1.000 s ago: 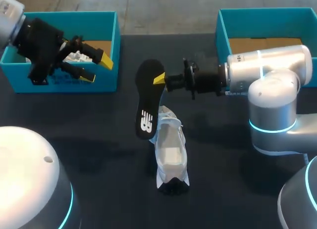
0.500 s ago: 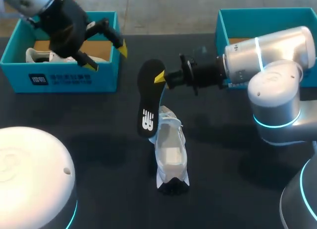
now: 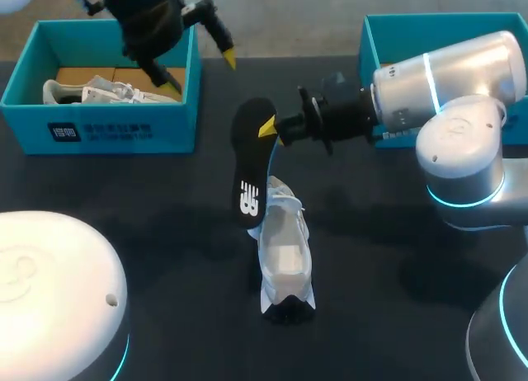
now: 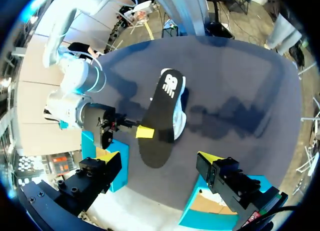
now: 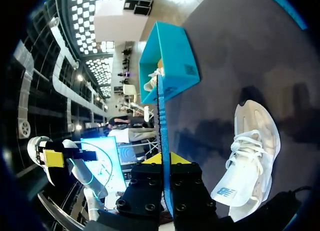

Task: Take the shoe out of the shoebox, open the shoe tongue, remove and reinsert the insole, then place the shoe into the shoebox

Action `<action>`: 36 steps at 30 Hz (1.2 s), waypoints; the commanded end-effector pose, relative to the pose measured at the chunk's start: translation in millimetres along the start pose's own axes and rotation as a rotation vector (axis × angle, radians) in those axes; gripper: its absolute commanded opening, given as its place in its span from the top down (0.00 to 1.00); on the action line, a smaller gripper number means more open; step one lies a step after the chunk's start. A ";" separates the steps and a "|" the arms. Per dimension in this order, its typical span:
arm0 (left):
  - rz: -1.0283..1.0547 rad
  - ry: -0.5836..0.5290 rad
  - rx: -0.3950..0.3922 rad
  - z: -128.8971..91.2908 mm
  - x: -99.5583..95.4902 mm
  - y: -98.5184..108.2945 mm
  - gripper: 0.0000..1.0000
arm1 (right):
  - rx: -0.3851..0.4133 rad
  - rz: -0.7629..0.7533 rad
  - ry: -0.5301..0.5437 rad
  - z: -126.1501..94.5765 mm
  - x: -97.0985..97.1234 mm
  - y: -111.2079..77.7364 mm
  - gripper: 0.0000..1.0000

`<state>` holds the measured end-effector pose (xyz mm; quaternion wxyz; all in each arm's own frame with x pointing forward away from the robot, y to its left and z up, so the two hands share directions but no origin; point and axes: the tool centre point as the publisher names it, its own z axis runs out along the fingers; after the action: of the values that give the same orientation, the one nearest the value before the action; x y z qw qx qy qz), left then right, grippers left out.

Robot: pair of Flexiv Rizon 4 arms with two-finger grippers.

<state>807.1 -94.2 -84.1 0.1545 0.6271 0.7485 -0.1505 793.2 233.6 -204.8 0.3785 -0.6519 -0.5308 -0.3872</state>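
My right gripper (image 3: 269,130) is shut on a black insole (image 3: 251,165), holding it roughly flat above the table's middle. In the right wrist view the insole (image 5: 162,121) shows edge-on between the yellow tips (image 5: 161,159). Just below it a white shoe (image 3: 285,249) lies on the dark table, toe toward the back; the shoe (image 5: 250,151) has its laces up. My left gripper (image 3: 200,72) is open and empty, raised over the left shoebox's right end. From its wrist view the gripper (image 4: 161,157) looks down on the insole (image 4: 161,116) and the shoe (image 4: 180,122).
A teal shoebox (image 3: 99,135) at the back left holds a second white shoe (image 3: 91,91). Another teal shoebox (image 3: 437,30) stands at the back right, behind my right arm. The dark table (image 3: 165,257) spreads around the shoe.
My left arm has swung to the right over the left shoebox, still open. The right gripper keeps the insole in almost the same place.
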 end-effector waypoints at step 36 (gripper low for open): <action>0.041 -0.231 0.020 -5.3 24.9 16.5 0.00 | -0.002 0.001 -0.006 0.5 1.5 -0.9 1.00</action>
<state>829.0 -80.3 -78.4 0.1814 0.6341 0.7269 -0.1915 793.1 233.8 -203.8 0.3781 -0.6524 -0.5311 -0.3864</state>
